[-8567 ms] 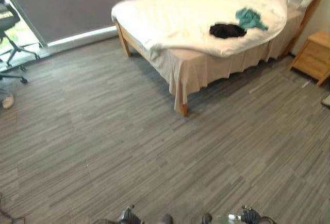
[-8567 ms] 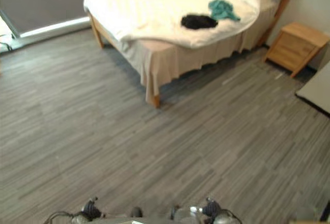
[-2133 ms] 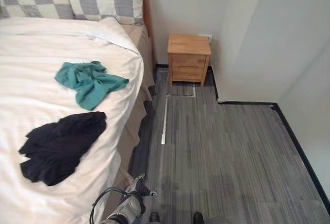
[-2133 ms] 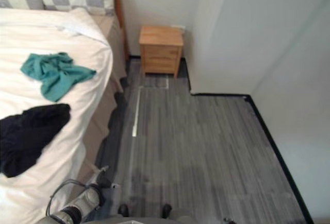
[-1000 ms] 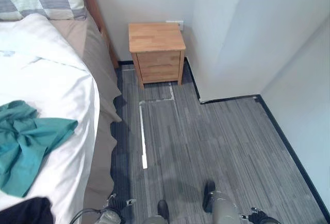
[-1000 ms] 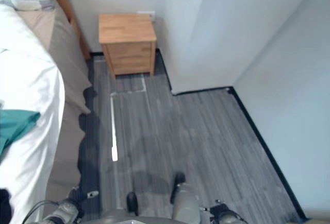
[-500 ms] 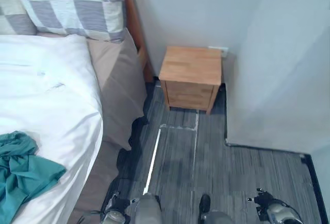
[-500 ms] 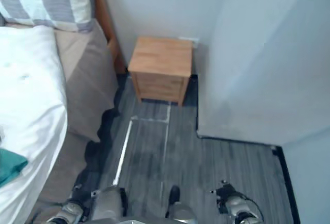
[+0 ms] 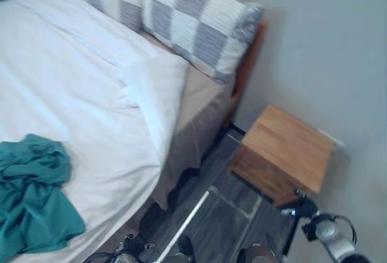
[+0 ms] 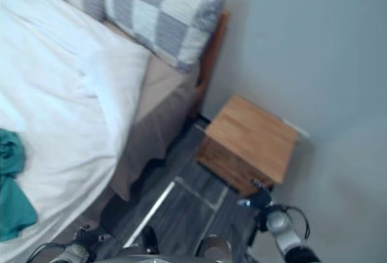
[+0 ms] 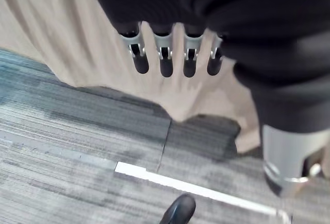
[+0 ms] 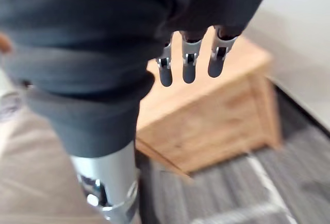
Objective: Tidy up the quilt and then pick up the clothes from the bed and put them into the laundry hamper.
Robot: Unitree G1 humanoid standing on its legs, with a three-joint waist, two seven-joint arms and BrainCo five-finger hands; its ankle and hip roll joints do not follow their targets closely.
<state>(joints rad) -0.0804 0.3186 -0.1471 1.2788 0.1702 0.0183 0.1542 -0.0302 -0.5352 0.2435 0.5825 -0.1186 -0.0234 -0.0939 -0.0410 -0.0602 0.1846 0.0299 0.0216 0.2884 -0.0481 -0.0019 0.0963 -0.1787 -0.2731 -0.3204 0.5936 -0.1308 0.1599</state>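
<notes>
One teal garment (image 9: 30, 196) lay crumpled on the white quilt (image 9: 72, 94) near the bed's edge, below the checked pillows (image 9: 181, 27), in the eye views. Left wrist view: the left hand (image 11: 175, 54) hung relaxed, holding nothing, before the beige bed skirt (image 11: 67, 38). Right wrist view: the right hand (image 12: 188, 59) hung straight-fingered and empty over the wooden nightstand (image 12: 216, 116).

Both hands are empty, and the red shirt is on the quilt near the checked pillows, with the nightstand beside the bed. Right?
Not quite: the shirt is teal, not red, as the left eye view shows. The rest holds: it lies on the white quilt, the checked pillows are at the head, the wooden nightstand stands beside the bed, and the left hand and right hand hold nothing.
</notes>
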